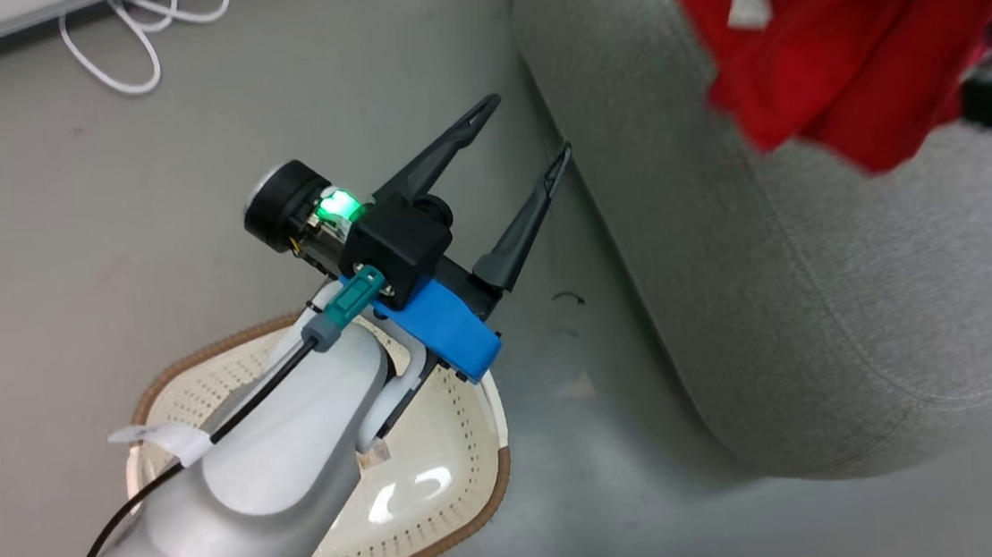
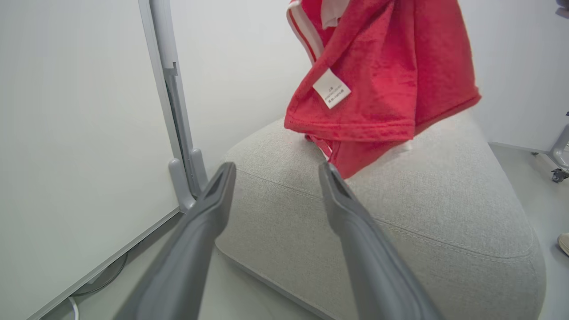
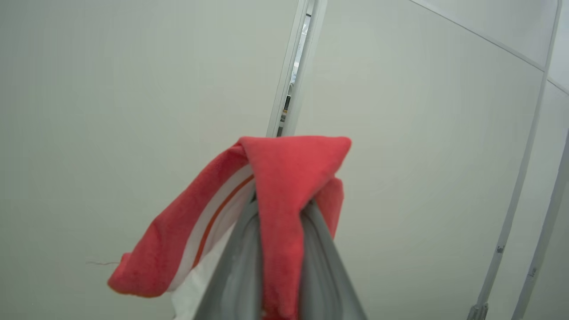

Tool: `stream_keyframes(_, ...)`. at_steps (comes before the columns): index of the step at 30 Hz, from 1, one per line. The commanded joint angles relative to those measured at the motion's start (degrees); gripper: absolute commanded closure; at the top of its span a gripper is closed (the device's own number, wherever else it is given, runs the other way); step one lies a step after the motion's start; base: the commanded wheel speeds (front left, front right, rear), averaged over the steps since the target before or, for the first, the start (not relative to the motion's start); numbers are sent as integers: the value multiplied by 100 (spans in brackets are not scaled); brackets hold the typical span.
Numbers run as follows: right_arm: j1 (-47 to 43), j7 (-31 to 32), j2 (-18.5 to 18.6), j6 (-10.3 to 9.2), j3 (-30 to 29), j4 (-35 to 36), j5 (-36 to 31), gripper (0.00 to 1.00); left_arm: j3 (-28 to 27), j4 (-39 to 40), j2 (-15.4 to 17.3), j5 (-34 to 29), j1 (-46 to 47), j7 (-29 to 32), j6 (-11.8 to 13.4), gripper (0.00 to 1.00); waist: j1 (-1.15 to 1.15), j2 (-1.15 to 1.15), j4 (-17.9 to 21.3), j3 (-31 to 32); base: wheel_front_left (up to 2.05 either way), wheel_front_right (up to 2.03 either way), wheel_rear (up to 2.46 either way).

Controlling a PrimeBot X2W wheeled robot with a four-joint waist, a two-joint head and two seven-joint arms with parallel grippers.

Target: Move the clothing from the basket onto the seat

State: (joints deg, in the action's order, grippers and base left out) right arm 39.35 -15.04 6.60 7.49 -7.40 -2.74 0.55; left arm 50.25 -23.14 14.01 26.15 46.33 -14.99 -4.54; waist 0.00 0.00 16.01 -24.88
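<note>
1. Clamped in the right hand (image 3: 280,209), fingers closed tight on a fold: a red garment (image 1: 845,59) with white stripes and a white care label (image 2: 331,89).
2. Hanging in the air over the grey seat (image 1: 775,290), inward from its rounded long edge, bulk draping down below the hand. Lowest corner very close to the cushion top in the left wrist view; touching or not, impossible to tell.
3. Key relation for the coming move, as a judgement: seat directly beneath the cloth, so only a lowering and a release needed. No bar to the drop anywhere on the cushion below.
4. Left hand (image 1: 529,125) open and empty, fingers spread, poised above the floor (image 1: 95,215) between the basket (image 1: 472,514) and the seat, tips pointing at the seat's near edge. Well apart from the garment and clear of its drop path.
5. Basket on the floor beside the seat's edge, partly under the left forearm. Bare white bottom in the visible part, no cloth seen there, the covered part unknown.
6. Looped white cable (image 1: 135,50) on the floor by the far wall, away from everything.
7. Risk, judged: clinging of soft cloth to the fingers on release, or a slide off the rounded edge if let go too near it.
</note>
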Motion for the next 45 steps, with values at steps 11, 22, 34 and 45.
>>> stream_keyframes(11,1950,-20,1311,1,-1049,-274,47,100,-72,301,289,-197,401,30,69,0,0,0,-268,-1230,0,0,0)
stream_keyframes(22,2363,-20,2271,1,-1709,-1860,153,100,-20,554,414,-299,632,145,89,0,0,0,-335,-1882,0,0,0)
stream_keyframes(34,1580,-20,1375,1,-2047,-3020,180,100,42,591,441,-266,692,132,100,0,0,0,-376,-2016,0,0,0)
stream_keyframes(45,1141,-19,1079,1,-2064,-3018,237,0,76,484,390,-233,594,66,115,0,0,0,-416,-1769,0,0,0)
